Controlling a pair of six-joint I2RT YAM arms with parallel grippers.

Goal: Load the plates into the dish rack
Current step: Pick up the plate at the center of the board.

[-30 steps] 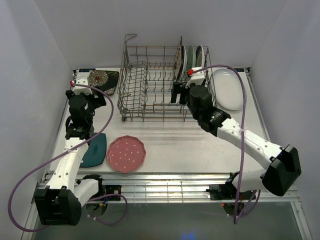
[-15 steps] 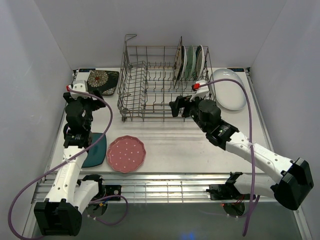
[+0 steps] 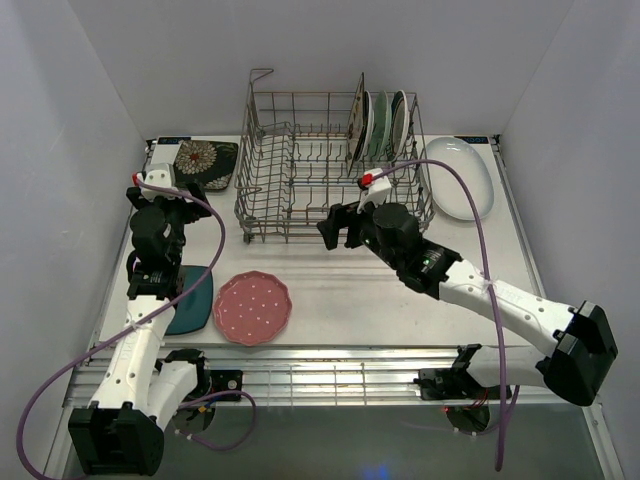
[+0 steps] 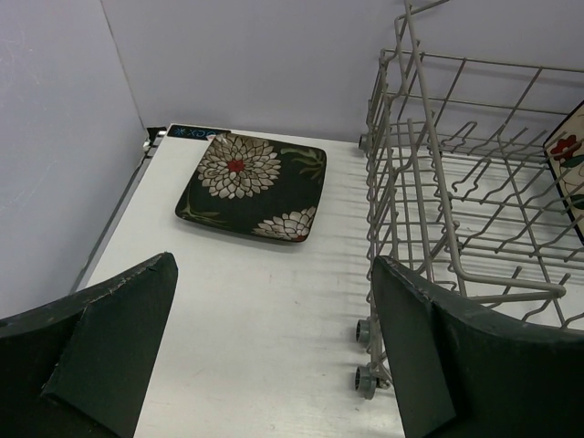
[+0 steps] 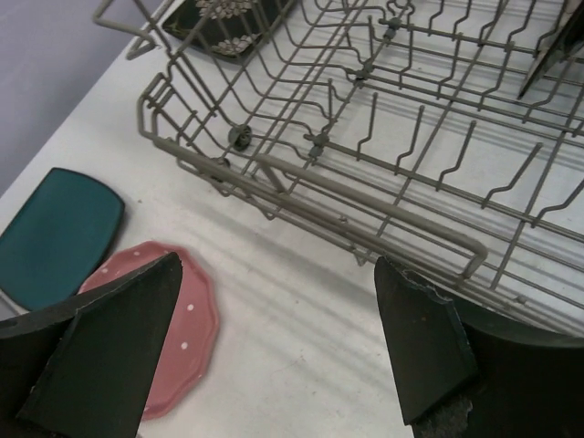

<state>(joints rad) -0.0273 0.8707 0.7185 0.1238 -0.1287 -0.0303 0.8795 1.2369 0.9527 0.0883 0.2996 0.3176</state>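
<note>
Right wrist view: right gripper, wide and empty, hangs beside the dish rack; going down to the pink dotted plate, it could knock the rack.

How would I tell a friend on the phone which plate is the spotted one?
Start at the big grey wire dish rack standing at the back of the table. In front of its left end two plates lie flat side by side. Yours is the right one, the pink plate: scalloped rim and white dots, while the dark teal plate beside it is plain.
</note>
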